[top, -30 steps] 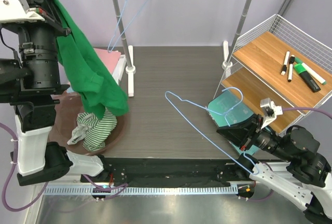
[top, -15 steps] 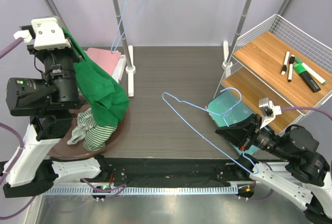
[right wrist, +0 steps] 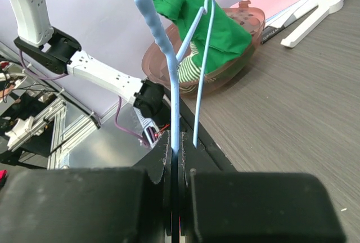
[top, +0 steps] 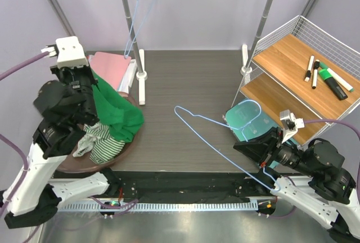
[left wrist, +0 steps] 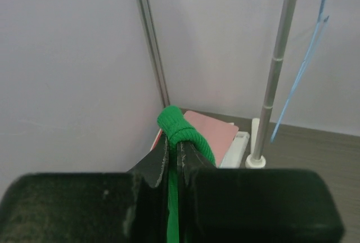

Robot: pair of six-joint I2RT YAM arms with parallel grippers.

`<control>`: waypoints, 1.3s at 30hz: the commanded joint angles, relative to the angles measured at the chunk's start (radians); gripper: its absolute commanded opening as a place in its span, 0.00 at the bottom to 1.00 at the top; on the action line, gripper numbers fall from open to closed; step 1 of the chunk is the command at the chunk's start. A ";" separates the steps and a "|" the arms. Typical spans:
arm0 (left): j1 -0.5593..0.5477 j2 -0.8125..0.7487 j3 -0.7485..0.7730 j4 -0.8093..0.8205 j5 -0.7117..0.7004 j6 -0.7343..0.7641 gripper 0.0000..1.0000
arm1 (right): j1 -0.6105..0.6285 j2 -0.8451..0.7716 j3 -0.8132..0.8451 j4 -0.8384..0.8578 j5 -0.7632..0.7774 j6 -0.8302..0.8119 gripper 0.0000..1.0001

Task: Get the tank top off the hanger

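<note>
Dark wood-grain table (top: 185,85), lilac wall behind, clothes rack (top: 129,23) at the back with a spare blue hanger (top: 143,17) hooked on its top bar. Wire shelf (top: 292,63) on the right with markers (top: 329,80) on the upper board and a teal bin (top: 244,122) at its foot. Left gripper (left wrist: 174,158) is clamped on a fold of the green tank top (top: 118,116), jaws pinched together with only the cloth between them. The top hangs from that grip and drapes over the rim of the brown bowl (top: 126,147) at the left side of the table, lying partly on a striped garment (top: 104,142) in the bowl. Pink folded item (top: 112,66) just behind the bowl. Right gripper (right wrist: 175,158) is closed tight on the wire of the blue hanger (right wrist: 172,97), held well above the near right part of the table, hook pointing toward the bin. That hanger is bare, well apart from the tank top.
</note>
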 commanded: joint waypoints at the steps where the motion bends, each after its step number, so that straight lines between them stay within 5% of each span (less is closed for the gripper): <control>1: 0.211 0.048 -0.043 -0.451 0.202 -0.469 0.00 | 0.003 -0.035 -0.022 0.043 -0.042 0.027 0.01; 5: 0.481 0.119 -0.083 -0.629 0.466 -0.736 0.00 | 0.003 -0.062 -0.039 0.031 -0.054 0.033 0.01; 9: 0.746 0.041 -0.181 -0.632 0.607 -0.815 0.00 | 0.003 -0.081 -0.048 0.020 -0.077 0.047 0.01; 15: 1.023 -0.037 -0.204 -0.732 0.607 -0.829 0.00 | 0.003 -0.065 -0.053 0.025 -0.090 0.067 0.01; 29: 1.051 -0.140 -0.105 -0.852 0.278 -0.812 0.00 | 0.003 0.053 0.009 0.002 -0.125 0.016 0.01; 39: 1.051 -0.123 -0.284 -0.778 0.566 -0.910 0.03 | 0.003 0.077 -0.005 0.010 -0.096 0.005 0.01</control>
